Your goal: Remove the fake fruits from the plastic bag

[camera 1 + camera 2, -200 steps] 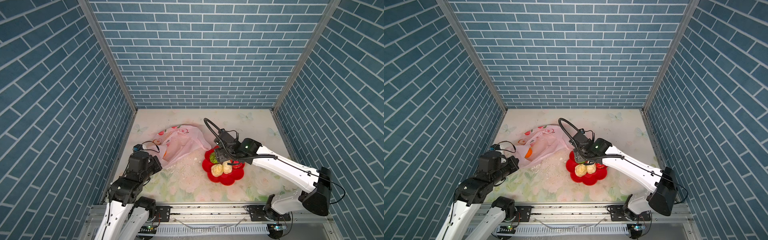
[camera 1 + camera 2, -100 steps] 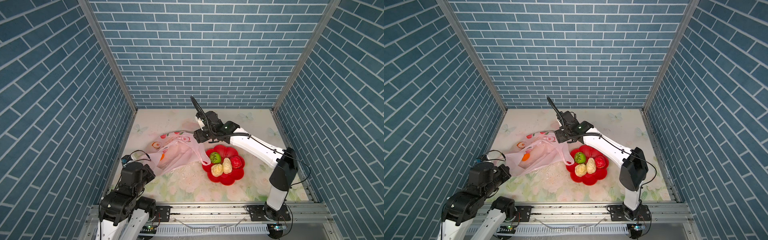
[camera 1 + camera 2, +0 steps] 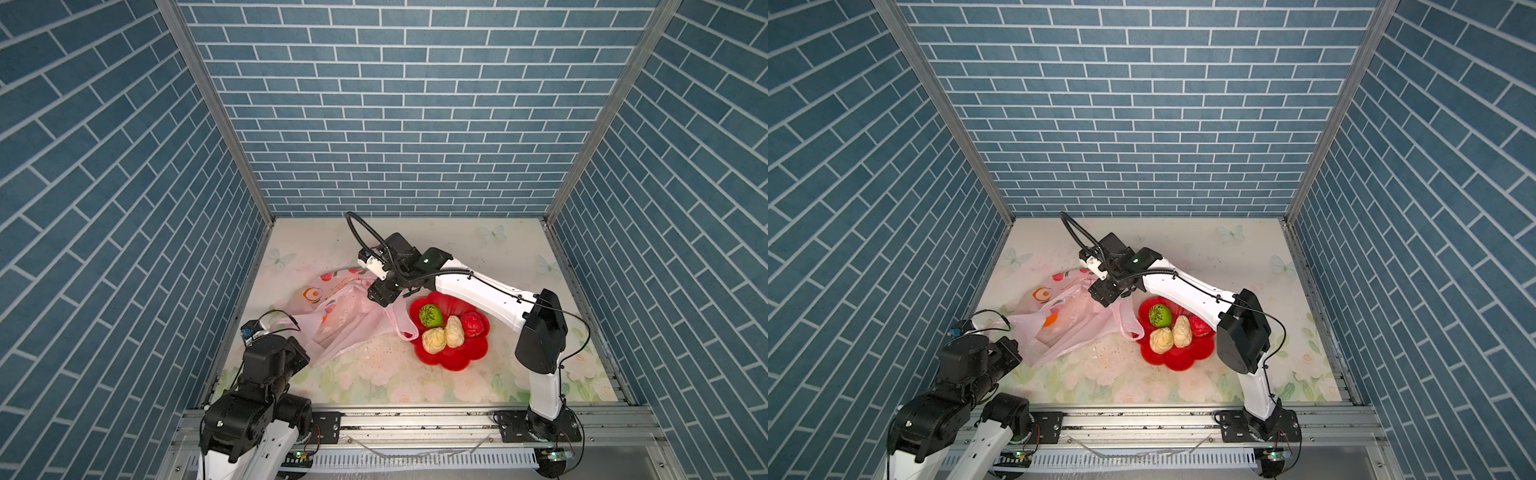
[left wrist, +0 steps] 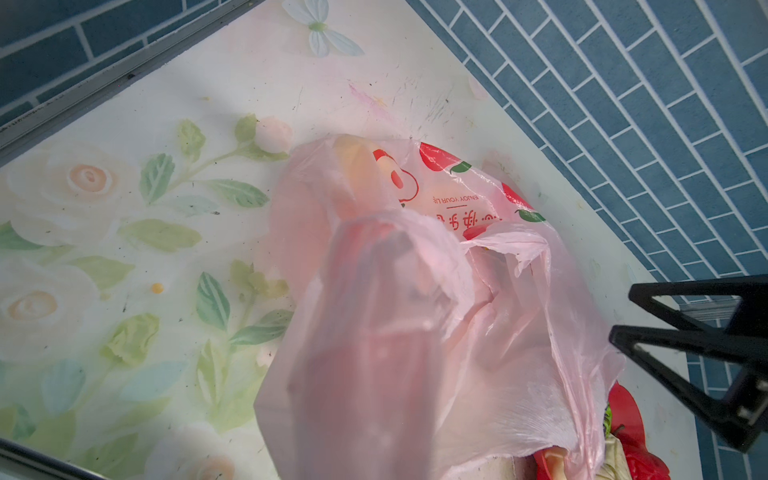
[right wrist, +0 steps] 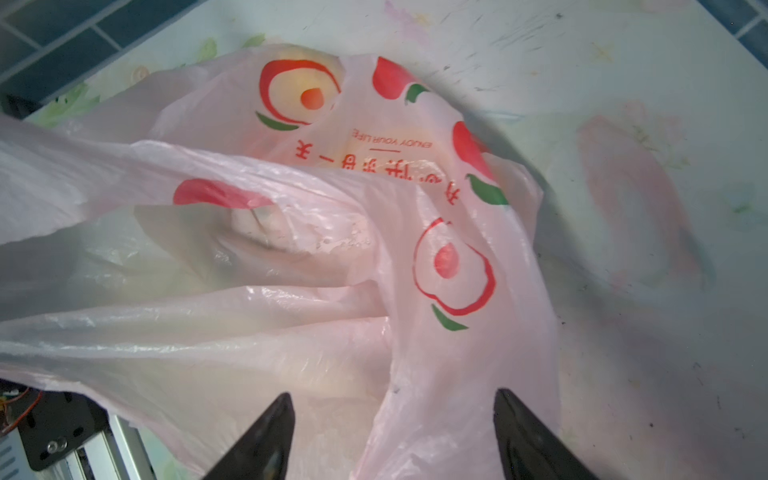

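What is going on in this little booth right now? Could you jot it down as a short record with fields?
Surface: floral-print table
Bag: plastic bag, pale pink, crumpled, lying left of the bowl in both top views
Bag contents: unclear through the plastic
Bowl: red flower-shaped bowl, holding four fake fruits
Fruits in bowl: green fruit, cream bumpy fruits, red fruit
Left arm: left end effector shut on a corner of the plastic bag
Right arm: right end effector open, empty, over the bag
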Controlling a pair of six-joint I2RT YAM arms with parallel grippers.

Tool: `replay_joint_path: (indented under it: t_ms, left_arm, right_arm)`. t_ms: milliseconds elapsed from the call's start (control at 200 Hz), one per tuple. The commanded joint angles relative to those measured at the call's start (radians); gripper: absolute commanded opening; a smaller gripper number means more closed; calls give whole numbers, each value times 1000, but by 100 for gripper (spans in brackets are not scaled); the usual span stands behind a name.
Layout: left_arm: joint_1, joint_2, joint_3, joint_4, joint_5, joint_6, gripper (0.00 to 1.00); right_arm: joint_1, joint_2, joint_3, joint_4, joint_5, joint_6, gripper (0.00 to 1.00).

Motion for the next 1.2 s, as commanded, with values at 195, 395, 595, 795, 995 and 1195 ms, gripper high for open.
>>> replay_joint_path:
  t_ms: [195,395,595,795,995,1195]
  left_arm:
    - [-4,-29,-3,15,27,27,2]
    - [-4,-44,-5,15,24,25,3]
    - [-4,-49,-5,18,30,28,4]
    - [-4,-51,-7,24,34,30,4]
    - [-4,-67,-7,27,38,29,4]
    - [-4,-68,-36,44,49,24,4]
  right_arm:
    - [35,137,100,17,133,-47,76]
    - [35,146,29,204,298,-39,76]
    - [32,193,63,267,328,-39,76]
    - [35,283,154,262,316,-51,76]
    - [35,345,227,264,339,-61,76]
    - [27,392,281,332,384,-66,71]
